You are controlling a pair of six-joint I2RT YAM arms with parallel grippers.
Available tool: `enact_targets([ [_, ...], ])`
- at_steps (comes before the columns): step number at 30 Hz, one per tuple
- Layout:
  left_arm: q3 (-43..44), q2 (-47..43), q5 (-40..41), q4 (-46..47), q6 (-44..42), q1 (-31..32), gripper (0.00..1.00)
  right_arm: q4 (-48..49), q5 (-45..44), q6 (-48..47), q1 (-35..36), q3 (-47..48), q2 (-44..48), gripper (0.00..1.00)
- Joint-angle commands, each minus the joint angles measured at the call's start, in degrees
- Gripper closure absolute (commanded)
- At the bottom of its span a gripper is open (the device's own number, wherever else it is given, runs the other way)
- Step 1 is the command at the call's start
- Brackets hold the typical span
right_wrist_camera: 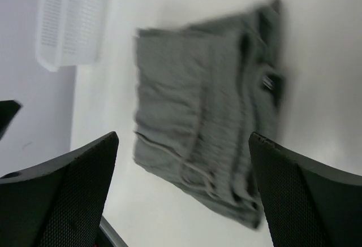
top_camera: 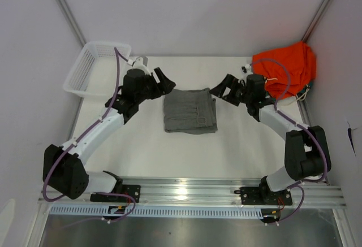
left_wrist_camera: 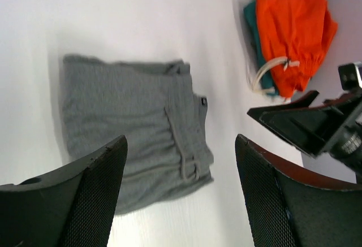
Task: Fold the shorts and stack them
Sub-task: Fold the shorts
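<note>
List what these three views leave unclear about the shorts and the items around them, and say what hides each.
- Dark tag on the shorts: too small in the top view, blurred in the right wrist view; unreadable.
- Teal cloth: left wrist view, mostly covered by the orange garment.
- Basket: right wrist view, cut off by the top edge.
- Shorts' near corner: left wrist view, behind one of the left gripper's jaws.

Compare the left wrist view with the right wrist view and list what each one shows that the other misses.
Only the left wrist view shows the orange garment with its white drawstring, a teal cloth at its edge, and the right gripper seen from outside. Only the right wrist view shows the white basket. Both show the folded grey shorts on the white table, between that arm's own open fingers.
</note>
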State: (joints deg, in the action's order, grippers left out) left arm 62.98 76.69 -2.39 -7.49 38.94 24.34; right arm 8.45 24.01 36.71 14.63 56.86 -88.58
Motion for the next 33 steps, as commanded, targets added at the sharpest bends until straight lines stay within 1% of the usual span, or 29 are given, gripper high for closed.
enact_targets([
  [1,-4.5,-1.1,-2.0,0.6,-1.7,4.1,0.21,-3.9,3.8,-3.0,-3.3,-8.3,1.5,0.00],
  [4,-5.8,-0.3,-1.6,2.2,-1.7,6.9,0.21,-3.5,4.4,-3.4,-3.5,-11.8,3.0,0.00],
  [7,-6.7,0.8,-3.5,5.5,-1.3,9.1,0.21,-0.5,5.9,-2.5,-3.5,-15.4,3.4,0.00],
  [8,-7.1,2.1,-4.6,6.8,-0.8,9.3,0.21,0.4,6.7,-2.2,-3.5,-16.1,3.1,0.00],
  [9,-7.3,3.1,-6.5,10.2,-0.4,9.3,0.21,1.4,7.3,-1.7,-3.6,-16.6,2.7,0.01],
  [10,-7.0,4.2,-9.4,11.3,0.2,9.4,0.22,3.7,8.0,-0.9,-3.5,-17.2,1.1,0.00],
  [13,-5.3,8.9,-9.9,13.4,1.7,9.5,0.22,6.7,9.3,0.9,-3.4,-18.5,-2.2,0.00],
  [20,-0.3,19.1,-8.2,17.7,4.8,9.5,0.22,6.9,4.0,2.2,0.2,-17.2,-6.2,0.00],
  [21,0.6,21.5,-8.2,17.9,5.5,9.4,0.22,7.1,3.9,2.4,0.5,-16.7,-6.9,0.01],
  [24,1.5,24.4,-8.9,20.6,8.8,9.4,0.23,9.5,5.4,4.1,0.8,-15.8,-10.5,0.00],
  [26,0.8,26.4,-9.2,23.7,11.2,9.5,0.25,10.4,5.5,4.8,1.2,-15.3,-12.9,0.01],
  [27,0.0,26.8,-9.8,25.3,11.6,9.6,0.32,10.8,5.5,5.2,1.4,-15.1,-13.5,0.01],
  [28,-1.0,27.0,-9.8,26.5,12.7,9.7,0.34,11.1,5.4,5.3,1.5,-14.5,-14.2,0.00],
  [29,-1.5,27.3,-9.6,28.5,12.8,9.8,0.35,11.5,5.3,5.5,1.9,-14.3,-14.9,0.01],
  [33,-2.1,28.4,-7.5,27.9,12.3,10.4,0.35,13.3,5.9,6.6,2.2,-13.7,-18.2,0.00],
])
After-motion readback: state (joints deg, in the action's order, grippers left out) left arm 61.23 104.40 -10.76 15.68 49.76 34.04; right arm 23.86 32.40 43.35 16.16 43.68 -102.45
